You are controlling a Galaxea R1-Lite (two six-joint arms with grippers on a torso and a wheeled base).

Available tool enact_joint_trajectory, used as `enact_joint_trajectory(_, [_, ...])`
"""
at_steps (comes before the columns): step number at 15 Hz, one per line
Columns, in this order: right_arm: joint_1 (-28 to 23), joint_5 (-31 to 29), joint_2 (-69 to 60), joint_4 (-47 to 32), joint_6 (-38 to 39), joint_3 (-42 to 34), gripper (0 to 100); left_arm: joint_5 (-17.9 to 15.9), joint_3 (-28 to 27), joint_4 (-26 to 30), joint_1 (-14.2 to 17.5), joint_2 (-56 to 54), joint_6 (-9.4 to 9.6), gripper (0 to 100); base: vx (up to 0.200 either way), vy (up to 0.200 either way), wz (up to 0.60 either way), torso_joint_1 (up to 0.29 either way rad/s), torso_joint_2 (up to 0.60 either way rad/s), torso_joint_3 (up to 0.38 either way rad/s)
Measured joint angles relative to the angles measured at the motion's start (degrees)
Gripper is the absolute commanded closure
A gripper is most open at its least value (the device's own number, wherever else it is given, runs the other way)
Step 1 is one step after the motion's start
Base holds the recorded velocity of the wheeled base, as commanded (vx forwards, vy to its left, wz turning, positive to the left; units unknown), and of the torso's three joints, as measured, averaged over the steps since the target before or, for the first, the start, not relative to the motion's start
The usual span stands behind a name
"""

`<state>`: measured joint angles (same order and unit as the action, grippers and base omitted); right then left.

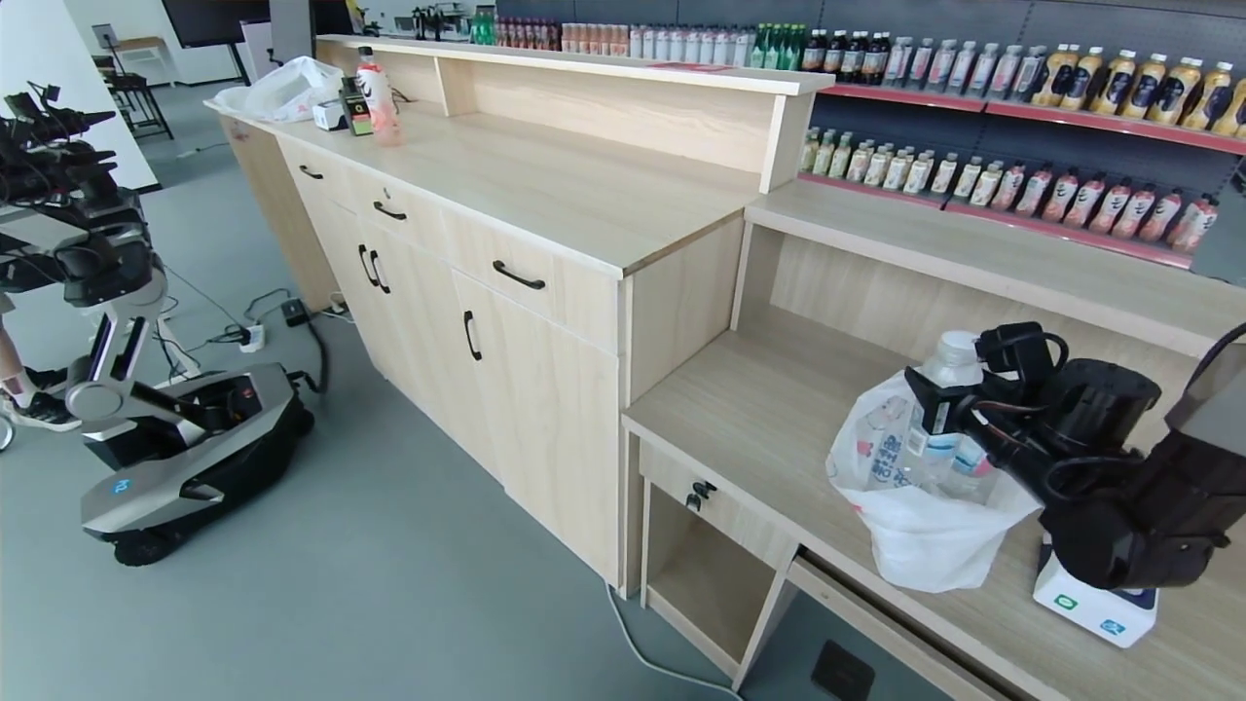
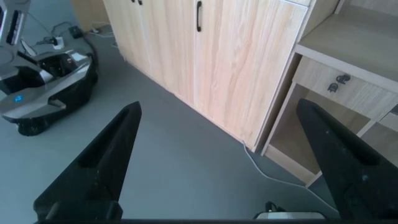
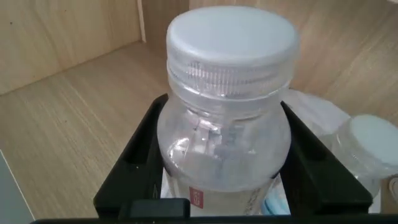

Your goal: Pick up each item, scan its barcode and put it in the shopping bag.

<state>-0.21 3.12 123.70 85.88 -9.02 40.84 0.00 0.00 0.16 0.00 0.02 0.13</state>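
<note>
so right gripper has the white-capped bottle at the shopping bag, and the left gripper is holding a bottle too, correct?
Not quite. The left gripper holds nothing: in the left wrist view its fingers are spread open over bare floor. The rest stands: the right gripper has the white-capped bottle at the shopping bag.

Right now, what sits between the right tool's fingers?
A clear bottle with a white cap, clamped by the right tool, plain in the right wrist view. The head view puts it at the mouth of the shopping bag.
</note>
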Motion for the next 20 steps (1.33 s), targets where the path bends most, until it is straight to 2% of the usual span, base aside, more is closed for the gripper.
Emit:
enact_joint_trajectory(7, [3.0, -0.5, 10.6, 3.7, 2.3, 2.5, 100, 0.0, 0.0, 0.0, 0.0, 0.0, -0.02, 0, 0.0, 0.0, 0.0, 0.0, 0.0, 0.0])
enact_joint_trajectory(15, [2.0, -2.2, 12.0, 2.3, 2.1, 2.5, 100, 0.0, 0.0, 0.0, 0.0, 0.0, 0.0, 0, 0.0, 0.0, 0.0, 0.0, 0.0, 0.0])
enact_joint_trajectory(16, [1.7, -2.2, 11.3, 1.8, 2.1, 2.3, 0, 0.0, 0.0, 0.0, 0.0, 0.0, -0.02, 0, 0.0, 0.0, 0.0, 0.0, 0.0, 0.0])
enact_joint_trajectory(20, [1.2, -1.8, 8.2, 0.5, 2.6, 1.0, 0, 0.0, 0.0, 0.0, 0.0, 0.0, 0.0, 0, 0.0, 0.0, 0.0, 0.0, 0.0, 0.0])
